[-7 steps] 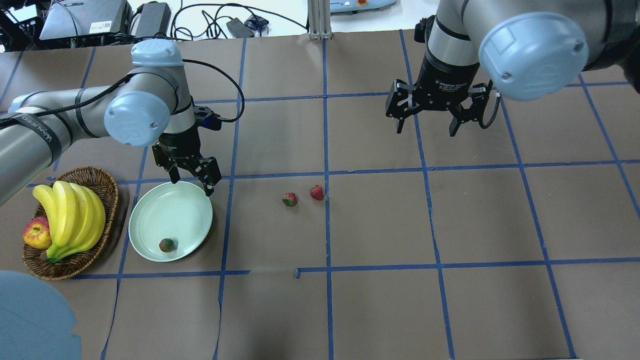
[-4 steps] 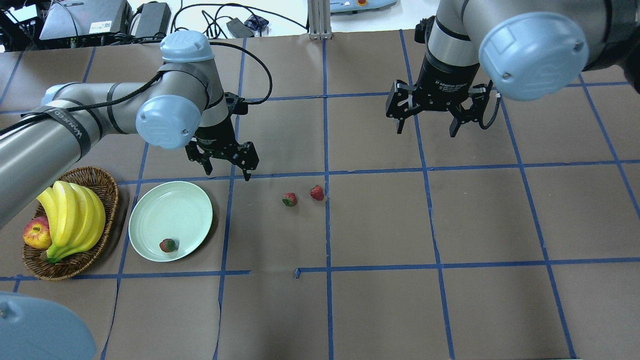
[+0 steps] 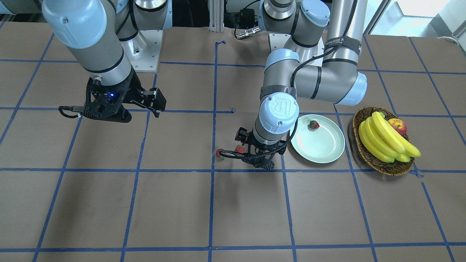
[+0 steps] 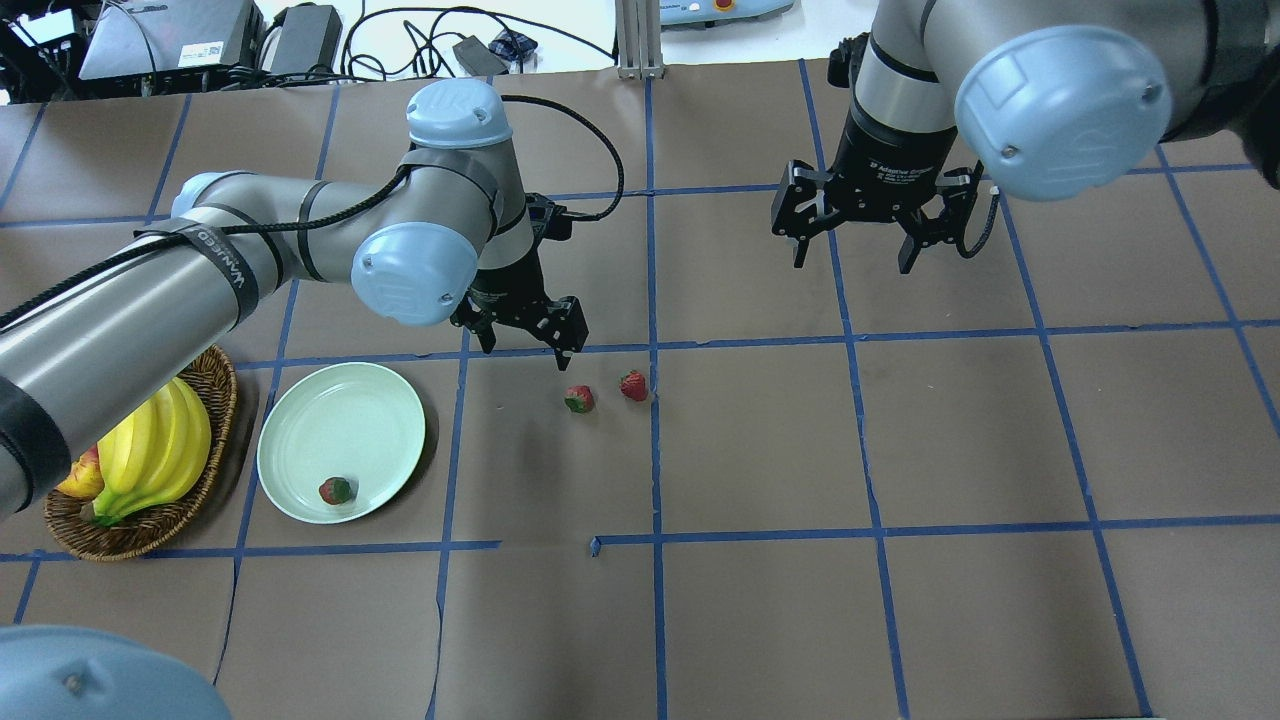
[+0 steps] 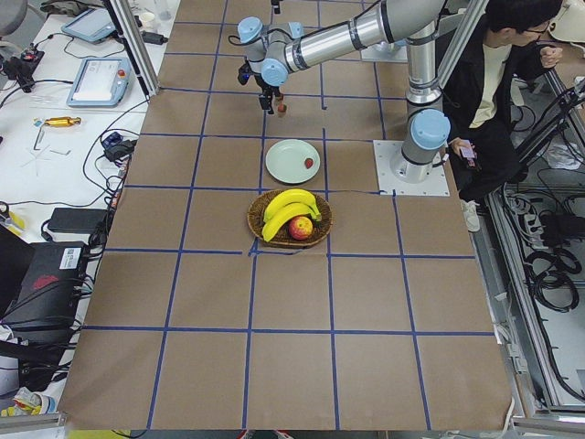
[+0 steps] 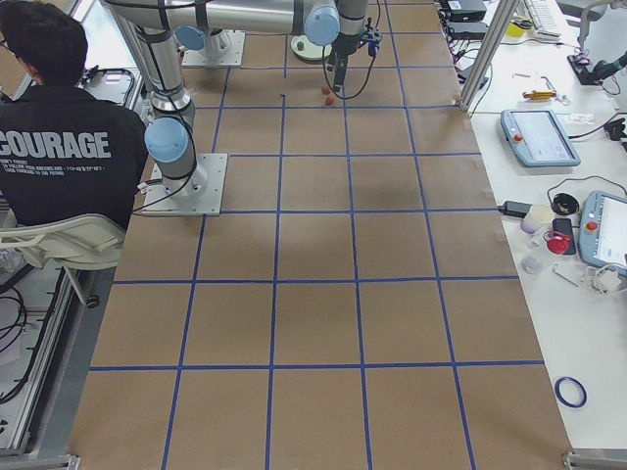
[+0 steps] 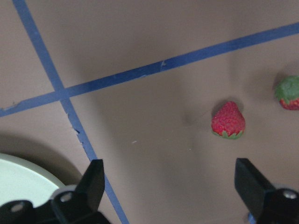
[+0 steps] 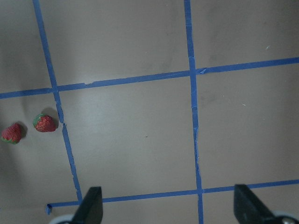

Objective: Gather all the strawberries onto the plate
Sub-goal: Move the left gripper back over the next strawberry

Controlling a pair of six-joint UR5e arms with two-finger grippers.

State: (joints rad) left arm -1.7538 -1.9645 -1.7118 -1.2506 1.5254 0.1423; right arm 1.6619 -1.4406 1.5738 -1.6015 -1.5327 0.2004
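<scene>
Strawberries (image 4: 579, 399): three in all. One lies inside the plate (image 4: 330, 425), near its rim on the robot's side. I'd judge that one as collected. The other two sit on the counter (image 4: 760, 450) near its middle, close together but not touching, by a line of blue tape (image 4: 655, 300) and well apart from the plate.

Plate: one, pale green. It sits flat on the counter just beside the basket (image 4: 150, 530), within reach of the left arm, which is probably why that arm does the fetching.

Left pincer (image 4: 527, 347): jaws spread, nothing between them. It hangs over the counter between the plate and the loose pair, nearer the pair. Its wrist camera shows the closer of the two just ahead of the fingertips, so I read this as lining up for the second pick. It is not yet down on the fruit.

Right pincer (image 4: 852, 264): jaws wide, empty. It is held up on the far side, well away from the fruit, and I'd guess it is parked to keep clear.

Other items: one basket, holding one bunch of bananas (image 4: 165, 450) and one apple (image 4: 75, 485). Neither belongs to the task, and both look untouched.
</scene>
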